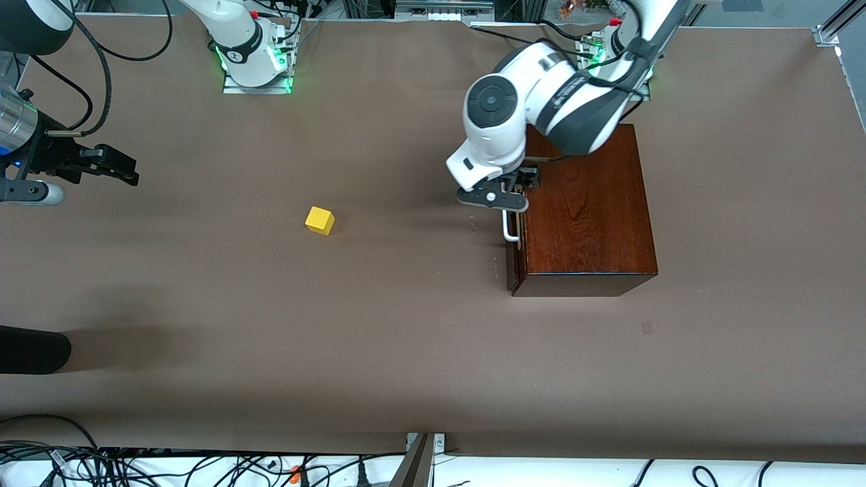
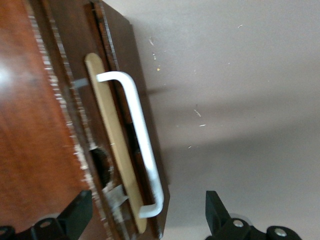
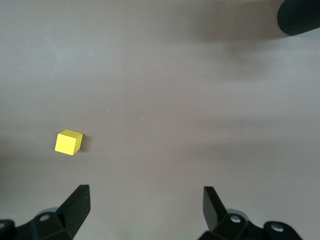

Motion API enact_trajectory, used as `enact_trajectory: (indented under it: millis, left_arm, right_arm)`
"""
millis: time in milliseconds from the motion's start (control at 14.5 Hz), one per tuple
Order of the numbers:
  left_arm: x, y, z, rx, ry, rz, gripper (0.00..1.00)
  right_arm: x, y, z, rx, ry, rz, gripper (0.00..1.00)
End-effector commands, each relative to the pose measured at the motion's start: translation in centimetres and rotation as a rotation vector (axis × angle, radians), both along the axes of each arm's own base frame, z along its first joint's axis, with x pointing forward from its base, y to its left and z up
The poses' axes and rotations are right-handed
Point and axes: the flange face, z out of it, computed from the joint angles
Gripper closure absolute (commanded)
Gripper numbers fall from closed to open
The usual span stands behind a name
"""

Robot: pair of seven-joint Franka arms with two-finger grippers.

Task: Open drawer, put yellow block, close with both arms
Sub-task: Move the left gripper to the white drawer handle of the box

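Mostly bare brown table (image 1: 406, 352), yellow block (image 1: 320, 220) (alone), cables (image 1: 135, 467) at edge

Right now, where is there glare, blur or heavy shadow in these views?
Left wrist view: glare on the glossy box top, white handle slightly blurred. Front view: soft shadow beside the yellow block. Right wrist view: evenly lit, faint shadow bands on the table.
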Motion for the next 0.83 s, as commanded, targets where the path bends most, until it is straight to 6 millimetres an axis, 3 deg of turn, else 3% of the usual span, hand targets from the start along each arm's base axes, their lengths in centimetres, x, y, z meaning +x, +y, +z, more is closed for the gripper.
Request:
enact_trajectory:
  millis: [0,756]
  left_arm:
    - [0.0,-1.3,-0.6,0.01,-0.032,0.013,0.0]
    - [0.0,-1.7,-4.8,0.096,-0.075,-0.04,0.0]
  right_arm:
    - [-0.1,0.1,0.2,0.012,-0.008,0.001,0.0]
    - [0.0,0.2,0.3,0.012,-0.015,0.002,0.0]
